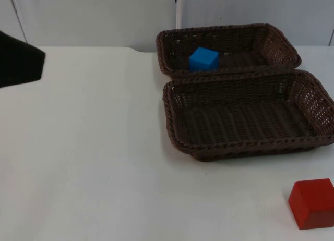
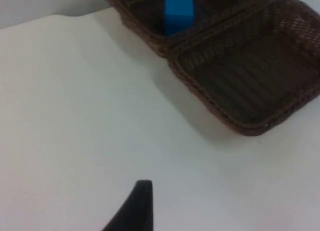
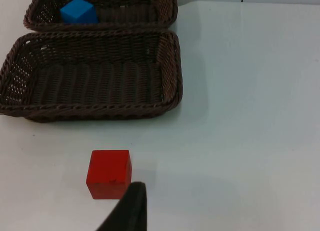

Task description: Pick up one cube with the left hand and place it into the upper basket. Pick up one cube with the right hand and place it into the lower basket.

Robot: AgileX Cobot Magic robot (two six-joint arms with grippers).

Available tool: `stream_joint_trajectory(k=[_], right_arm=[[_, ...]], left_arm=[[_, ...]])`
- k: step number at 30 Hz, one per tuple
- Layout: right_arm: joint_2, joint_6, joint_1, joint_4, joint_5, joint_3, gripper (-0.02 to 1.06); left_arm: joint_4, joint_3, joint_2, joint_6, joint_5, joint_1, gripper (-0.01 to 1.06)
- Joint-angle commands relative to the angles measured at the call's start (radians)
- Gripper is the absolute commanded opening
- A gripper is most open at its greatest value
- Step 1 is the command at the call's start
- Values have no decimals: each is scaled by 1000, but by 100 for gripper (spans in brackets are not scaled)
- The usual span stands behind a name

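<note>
The left arm [image 1: 18,61] hangs at the worktop's far left edge. One black fingertip of the left gripper [image 2: 135,208] and one of the right gripper [image 3: 127,211] stand above the worktop.

bright, even light — soft shadows beside the baskets [image 1: 245,147]; left wrist view blurred, other views sharper.

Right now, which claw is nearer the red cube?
Right. The right claw is held high above the table, well away from the red cube, which sits on the table outside the baskets. The left claw is over bare table on the far side of the baskets from it.
</note>
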State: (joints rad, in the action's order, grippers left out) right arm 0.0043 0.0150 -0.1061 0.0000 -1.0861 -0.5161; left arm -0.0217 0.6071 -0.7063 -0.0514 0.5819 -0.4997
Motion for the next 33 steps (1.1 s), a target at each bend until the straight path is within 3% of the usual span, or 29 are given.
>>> stream_joint_trajectory(k=[1, 24, 33], right_arm=[[-4, 1, 4, 0, 6, 0, 105], [-4, -32, 4, 10, 5, 0, 105], [180, -32, 4, 13, 6, -45, 105]], left_arm=[[82, -5, 24, -76, 24, -6, 105], [110, -5, 38, -80, 54, -6, 105], [105, -5, 38, -80, 52, -6, 105]])
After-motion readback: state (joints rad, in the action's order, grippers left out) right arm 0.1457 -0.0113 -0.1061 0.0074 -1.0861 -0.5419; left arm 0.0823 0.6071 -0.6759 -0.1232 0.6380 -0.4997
